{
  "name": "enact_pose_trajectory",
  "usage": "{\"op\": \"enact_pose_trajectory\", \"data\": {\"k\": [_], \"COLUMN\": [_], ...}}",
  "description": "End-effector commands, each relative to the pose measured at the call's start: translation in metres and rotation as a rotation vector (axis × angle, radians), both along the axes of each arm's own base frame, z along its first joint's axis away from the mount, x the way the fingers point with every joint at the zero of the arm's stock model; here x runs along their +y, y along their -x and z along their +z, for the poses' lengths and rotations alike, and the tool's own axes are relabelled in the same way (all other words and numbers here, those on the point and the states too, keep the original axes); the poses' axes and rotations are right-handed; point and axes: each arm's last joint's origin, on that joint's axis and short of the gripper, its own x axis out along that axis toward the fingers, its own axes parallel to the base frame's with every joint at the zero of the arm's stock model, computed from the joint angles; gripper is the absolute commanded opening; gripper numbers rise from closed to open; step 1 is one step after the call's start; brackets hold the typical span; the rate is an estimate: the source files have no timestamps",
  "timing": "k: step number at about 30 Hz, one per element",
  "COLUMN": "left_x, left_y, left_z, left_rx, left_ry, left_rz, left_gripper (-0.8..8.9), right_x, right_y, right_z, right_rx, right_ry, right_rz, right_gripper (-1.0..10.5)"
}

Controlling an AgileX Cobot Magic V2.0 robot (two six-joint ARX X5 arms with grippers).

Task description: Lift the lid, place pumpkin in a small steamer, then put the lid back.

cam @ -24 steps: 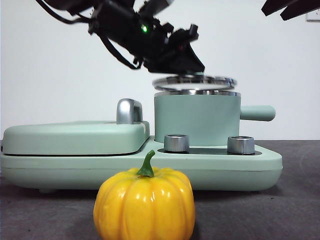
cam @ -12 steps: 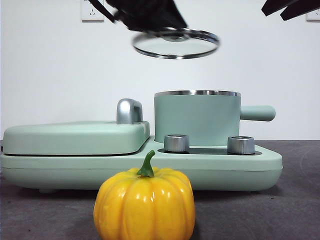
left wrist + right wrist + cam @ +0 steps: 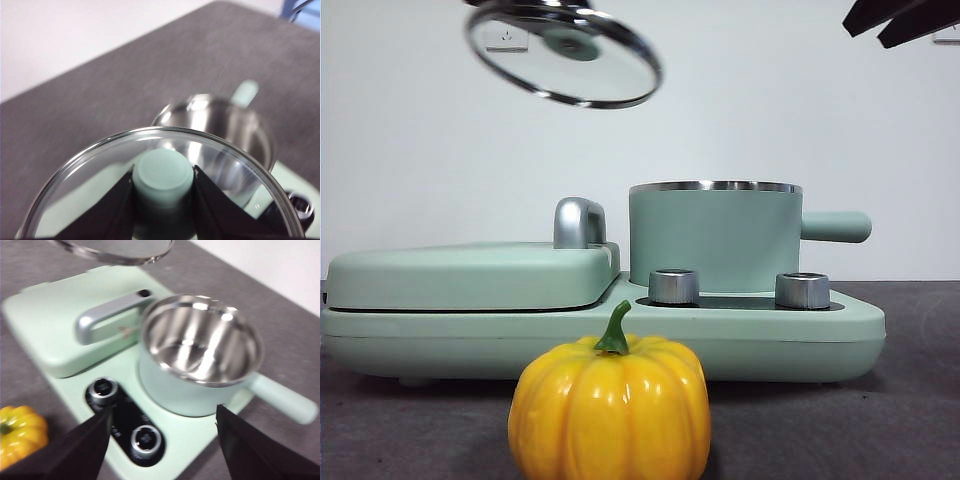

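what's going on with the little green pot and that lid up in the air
The left tool is shut on the knob of the glass lid, holding it tilted high above the griddle cover. The small steamer stands open and empty. The pumpkin sits untouched on the table in front. The right tool hangs open above the steamer.

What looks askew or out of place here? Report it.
Only the lid stands out: it hangs tilted high above the griddle cover, clamped by its knob in the left gripper, so the small steamer is open and empty. The pumpkin sits upright on the table. Nothing looks spilled or damaged.
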Motion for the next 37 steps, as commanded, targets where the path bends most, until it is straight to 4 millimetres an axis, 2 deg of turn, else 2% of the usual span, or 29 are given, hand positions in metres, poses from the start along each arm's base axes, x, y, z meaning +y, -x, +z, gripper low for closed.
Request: {"op": "enact_pose_trajectory", "data": {"k": [1,5,11,17,26,30,37], "left_x": [0.007,0.02,0.039,0.051,0.056,0.056,0.056], "left_y": [0.007,0.02,0.041,0.058,0.061,0.061,0.061], "left_z": [0.014,0.011,-0.009,-0.008,-0.005,-0.005,-0.004], "left_rx": [-0.016,-0.022,0.006,-0.018,-0.036,-0.037,-0.037], "left_ry": [0.026,0.023,0.029,0.029,0.04,0.04,0.04], "left_rz": [0.022,0.07,0.13,0.169,0.185,0.185,0.185], "left_gripper": [0.1,0.1,0.1,0.1,0.1,0.1,0.1], "right_x": [0.006,0.017,0.042,0.074,0.117,0.131,0.146], "right_y": [-0.001,-0.002,-0.002,0.004,0.01,0.006,-0.005], "right_z": [0.002,-0.004,-0.015,-0.033,-0.071,-0.084,-0.099], "right_rx": [0.006,0.048,0.1,0.173,0.234,0.238,0.217], "right_ry": [0.011,0.02,0.073,0.149,0.35,0.374,0.371], "right_rz": [0.056,0.137,0.271,0.426,0.576,0.591,0.578], "right_gripper": [3.3,3.3,3.3,3.3,3.4,4.4,4.8]}}
